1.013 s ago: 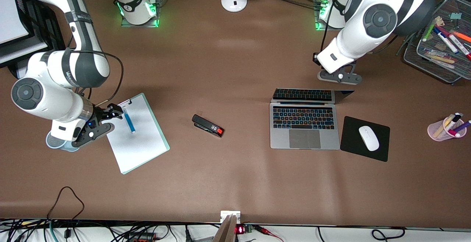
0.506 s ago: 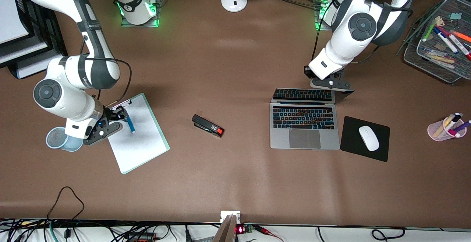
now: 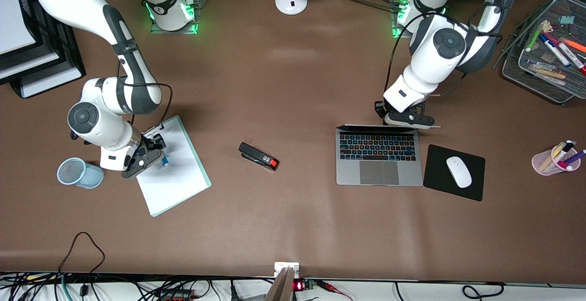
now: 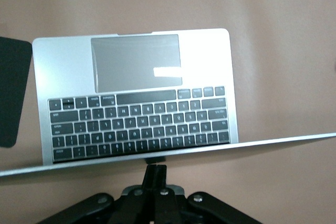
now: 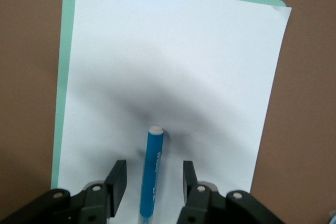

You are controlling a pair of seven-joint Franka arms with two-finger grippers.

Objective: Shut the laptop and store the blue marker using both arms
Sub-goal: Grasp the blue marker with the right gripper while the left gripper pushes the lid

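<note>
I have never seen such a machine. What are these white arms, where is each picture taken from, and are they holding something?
Two white robot arms work at a brown table, seen from above; the other pictures come from cameras on their wrists. The left pincer, fingers shut, is at the lid edge of the silver-grey laptop. The right pincer is open, one finger on each side of the slim blue marker lying on the white-papered clipboard. Nothing is held yet. A black stapler and a blue mesh cup lie nearby.

Blue marker (image 5: 154, 174) on clipboard (image 3: 176, 172); mouse pad (image 3: 439, 177) beside laptop (image 3: 378, 159).
</note>
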